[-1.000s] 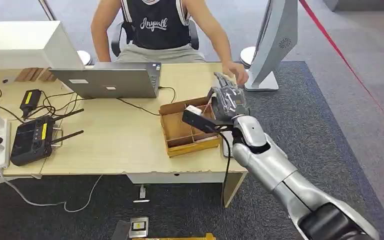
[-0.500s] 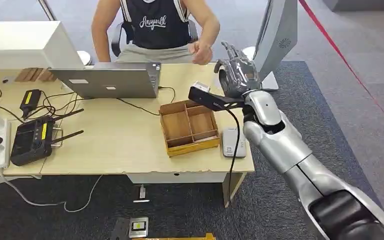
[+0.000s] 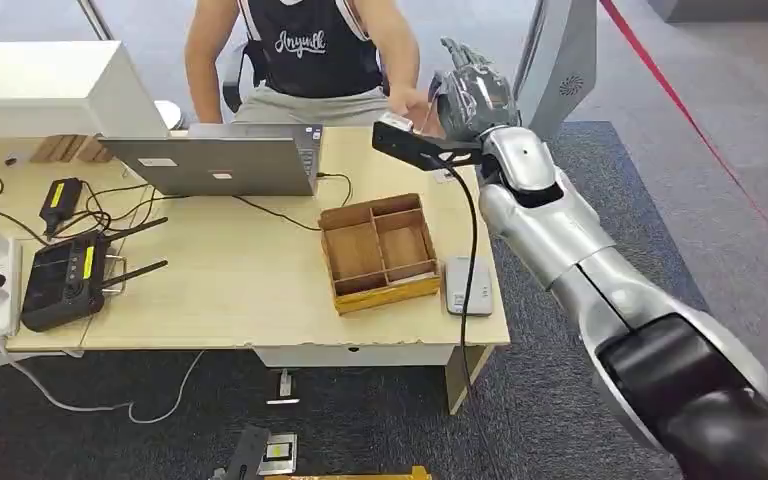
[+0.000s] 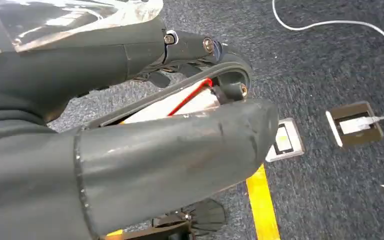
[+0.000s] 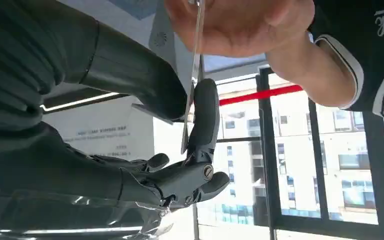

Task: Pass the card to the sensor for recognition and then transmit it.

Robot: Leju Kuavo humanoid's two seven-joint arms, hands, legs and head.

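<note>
My right hand (image 3: 472, 95) is raised above the far edge of the table, in front of the seated person. In the right wrist view the thin card (image 5: 186, 135) shows edge-on, pinched between my thumb (image 5: 150, 85) and a finger (image 5: 205, 115). The person's hand (image 5: 240, 25) grips the card's other end, and it meets my hand (image 3: 415, 100) in the head view. The grey card sensor (image 3: 467, 285) lies flat near the table's right front corner, beside a wooden divided box (image 3: 380, 250). My left hand (image 4: 130, 140) hangs over the carpet with nothing in it.
A laptop (image 3: 215, 160) stands at the back of the wooden table (image 3: 250, 290), with a black controller (image 3: 60, 280), cables and a power strip (image 3: 0, 285) on the left. A white stand (image 3: 550, 80) rises at the back right. Floor sockets (image 4: 355, 125) sit in the carpet.
My right arm rose from over the wooden box and swung away towards the person. The person's hand came in from the right and took hold of the card's free end.
</note>
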